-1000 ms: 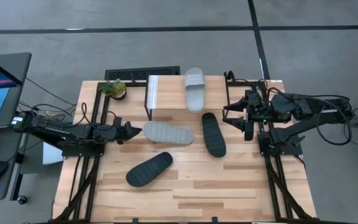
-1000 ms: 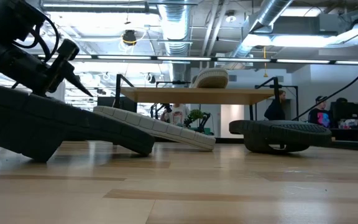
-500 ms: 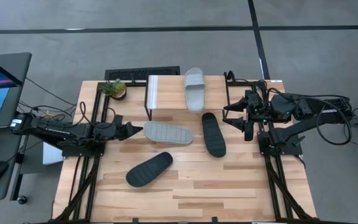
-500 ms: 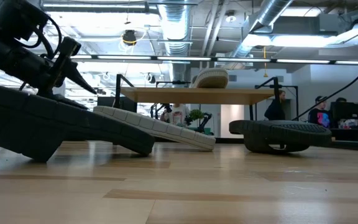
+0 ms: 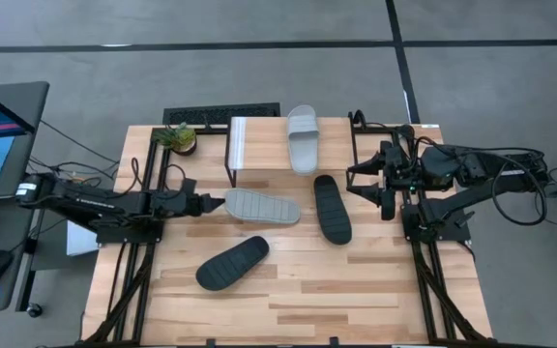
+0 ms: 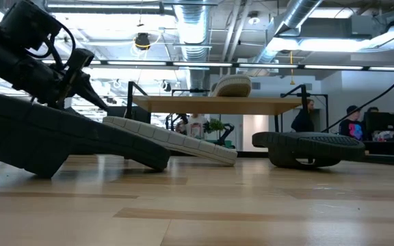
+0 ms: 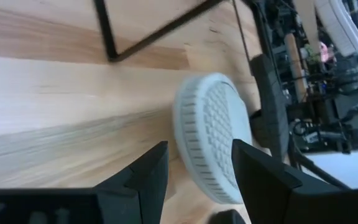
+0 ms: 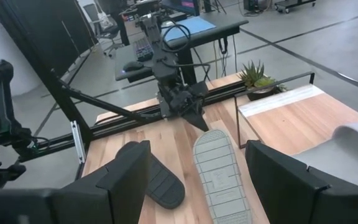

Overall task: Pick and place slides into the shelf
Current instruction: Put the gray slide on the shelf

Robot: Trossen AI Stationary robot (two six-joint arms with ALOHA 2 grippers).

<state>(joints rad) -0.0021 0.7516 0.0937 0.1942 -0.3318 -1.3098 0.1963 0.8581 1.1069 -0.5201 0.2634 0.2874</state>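
1. The left gripper [image 5: 213,204] has advanced; its spread, empty fingers now reach the toe of the grey slide [image 5: 260,207], lying sole-up before the shelf [image 5: 244,145].
2. A grasp looks imminent.
3. The right gripper [image 5: 354,178] waits, fingers apart.

I am seeing one light grey slide [image 5: 303,136] lying strap up on the shelf [image 5: 247,142], on its plank's right end. The second grey slide [image 5: 260,206] is lying sole up just in front of the shelf. Two black slides, one [image 5: 333,208] right of it, the other [image 5: 232,262] nearer the table's front, are lying sole up too.
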